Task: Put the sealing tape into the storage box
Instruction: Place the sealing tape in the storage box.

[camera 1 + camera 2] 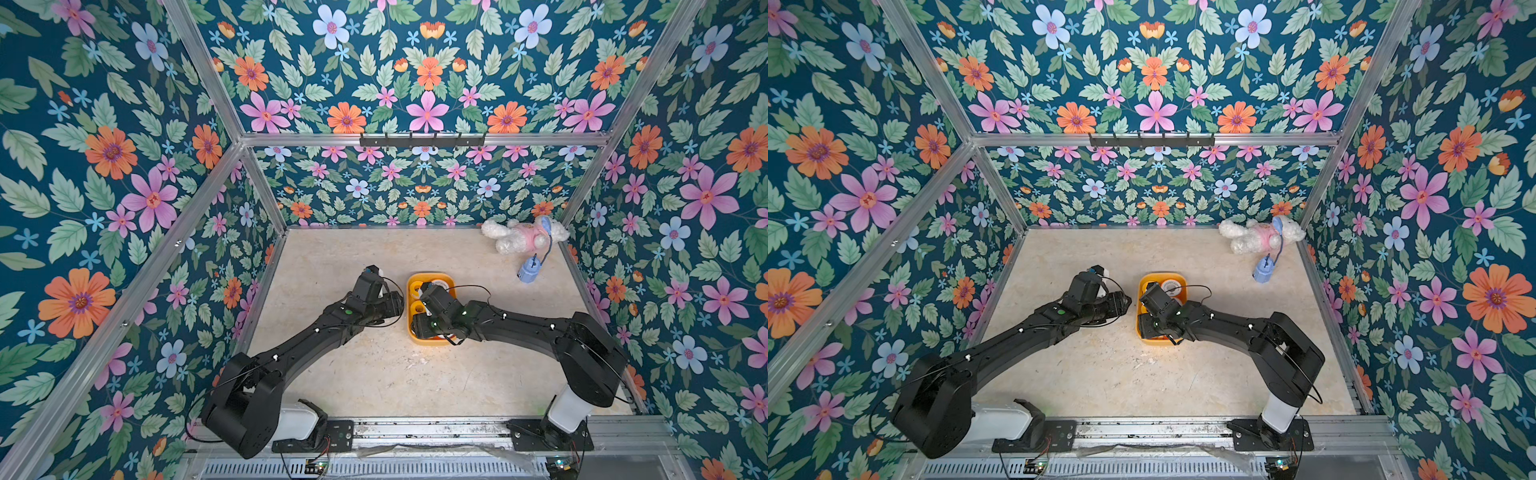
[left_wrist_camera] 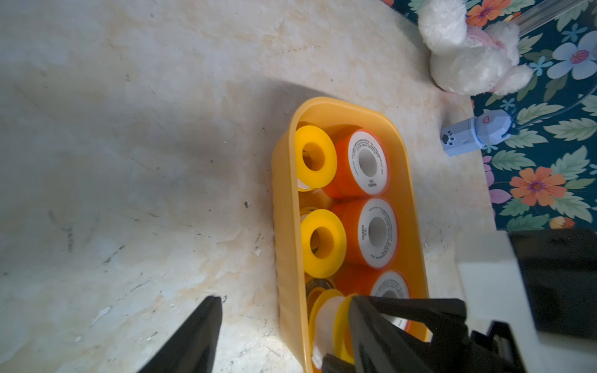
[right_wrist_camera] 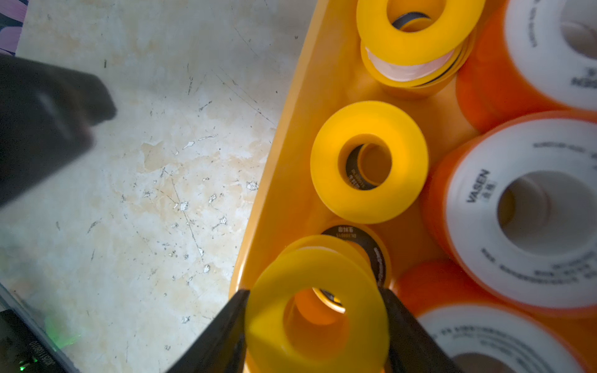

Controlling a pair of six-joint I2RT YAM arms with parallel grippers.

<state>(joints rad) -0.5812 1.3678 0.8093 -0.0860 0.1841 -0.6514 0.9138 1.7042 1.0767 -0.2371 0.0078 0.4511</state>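
The yellow storage box (image 1: 430, 275) sits mid-table and holds several spools of sealing tape: plain yellow ones (image 3: 368, 206) along one wall and white-faced, orange-rimmed ones (image 3: 478, 206) along the other. My right gripper (image 3: 313, 292) is shut on the rim of a yellow spool (image 3: 323, 268). It holds that spool tilted just above a black-faced spool (image 3: 365, 240) at the box's near end. My left gripper (image 1: 397, 303) is open and holds nothing, just outside the box's left wall (image 2: 284, 226). One of its fingers (image 2: 197, 332) hangs over bare table; its other side blends into the right gripper's black parts.
A white plush toy (image 1: 523, 235) lies in the far right corner, with a small blue object on a cord (image 1: 528, 272) just in front of it. Floral walls close in three sides, and a metal rail (image 1: 415, 428) runs along the front.
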